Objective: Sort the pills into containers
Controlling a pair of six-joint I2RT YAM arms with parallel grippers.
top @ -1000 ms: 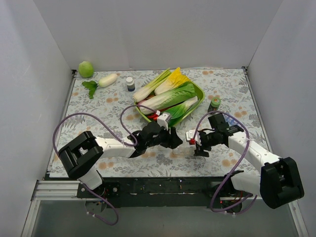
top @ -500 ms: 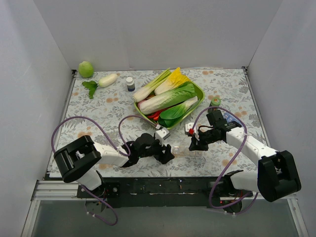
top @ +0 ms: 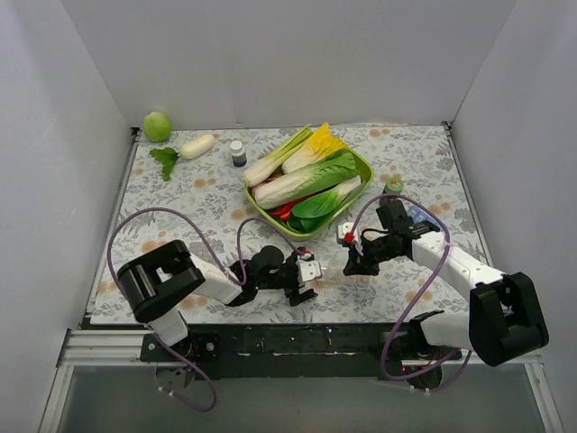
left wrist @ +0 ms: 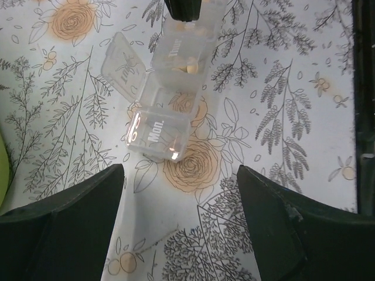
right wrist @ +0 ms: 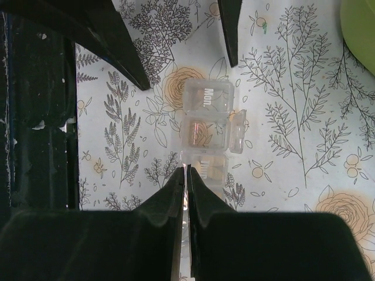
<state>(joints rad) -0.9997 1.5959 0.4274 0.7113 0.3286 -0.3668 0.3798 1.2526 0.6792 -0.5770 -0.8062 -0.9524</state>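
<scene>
Reading "Mon." on clear containers (left wrist: 158, 132), left end effector (left wrist: 180, 175) spread wide, empty, right end effector (right wrist: 186, 171) pinched shut

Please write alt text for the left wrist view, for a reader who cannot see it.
A clear pill organizer strip lies on a floral tablecloth, its middle lid open, pale pills in the far compartment. The fingers of the left gripper stand wide apart before it.
</scene>
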